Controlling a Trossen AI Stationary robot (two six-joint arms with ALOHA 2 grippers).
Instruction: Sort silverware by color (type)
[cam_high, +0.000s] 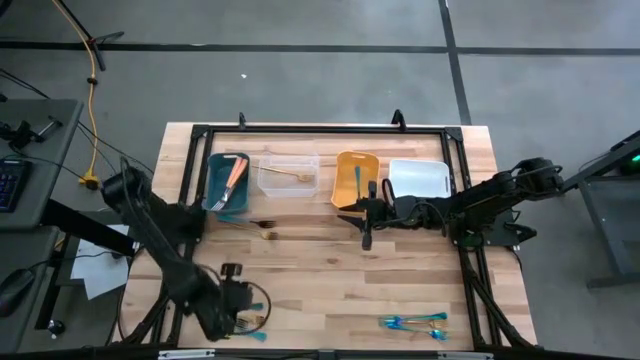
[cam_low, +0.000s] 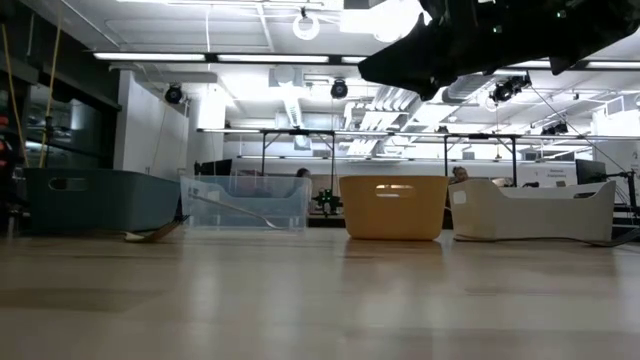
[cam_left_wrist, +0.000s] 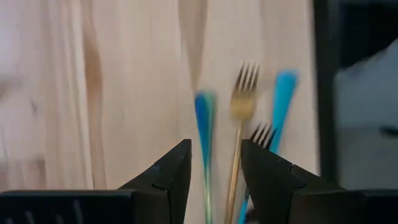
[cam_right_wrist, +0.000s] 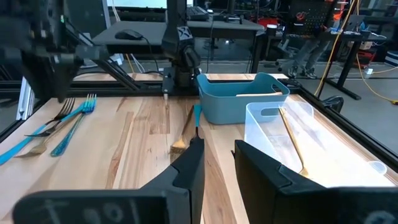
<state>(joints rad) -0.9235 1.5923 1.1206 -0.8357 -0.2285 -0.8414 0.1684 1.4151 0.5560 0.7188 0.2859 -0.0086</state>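
Observation:
Several pieces of silverware lie side by side near the table's front left edge: teal-blue utensils (cam_left_wrist: 204, 118), a gold fork (cam_left_wrist: 242, 99) and a dark-tined fork (cam_left_wrist: 281, 99). My left gripper (cam_left_wrist: 216, 165) hangs open above them, pointing steeply down, its fingers apart over a teal utensil and the gold fork (cam_high: 255, 322). More teal-blue forks (cam_high: 415, 322) lie at the front right, and gold and dark pieces (cam_high: 263, 231) in front of the teal bin. My right gripper (cam_high: 365, 228) is open and hovers level in front of the orange bin (cam_high: 357, 178), with nothing between its fingers (cam_right_wrist: 217, 163).
Four bins stand in a row at the back: teal (cam_high: 212, 175) with salmon-orange and teal pieces, clear (cam_high: 268, 185) with a gold piece, orange, and white (cam_high: 419, 178). A black frame (cam_high: 462, 200) runs round the table. Bare wood lies between the two arms.

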